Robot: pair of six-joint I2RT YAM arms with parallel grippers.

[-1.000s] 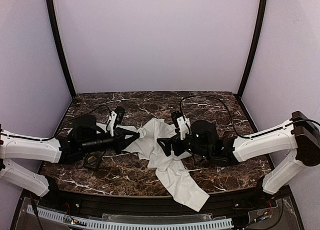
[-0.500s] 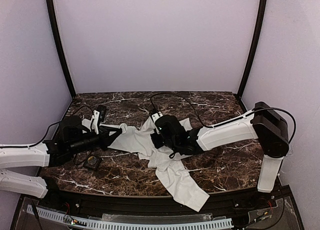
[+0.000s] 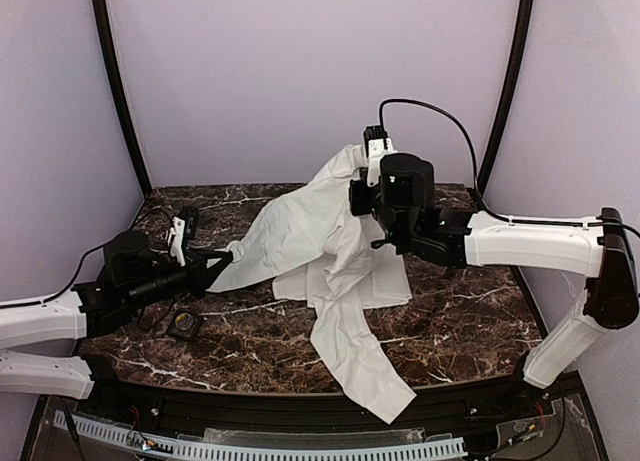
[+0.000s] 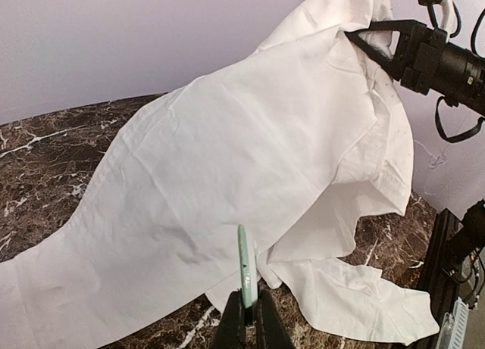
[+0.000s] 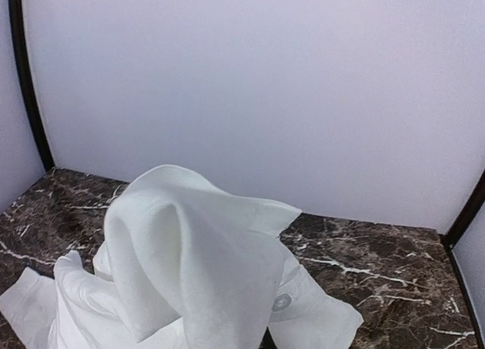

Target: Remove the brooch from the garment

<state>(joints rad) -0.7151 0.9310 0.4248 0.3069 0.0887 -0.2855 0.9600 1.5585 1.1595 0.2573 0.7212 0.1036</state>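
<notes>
Grips the garment at its left tip with the left end effector, clenched on a sleeve end low over the table and drawn further left than a second ago. Hoists the garment's upper right corner with the right end effector, splayed wide down at the crumpled cloth a second ago, now clamped on a fold and raised well above the heap. Strings the garment between the two as a sloping sheet. Shows a small round pale disc, probably the brooch, still pinned low on the hanging cloth at the garment's right end. Means easier access, yet leaves no end effector free to pluck it.
</notes>
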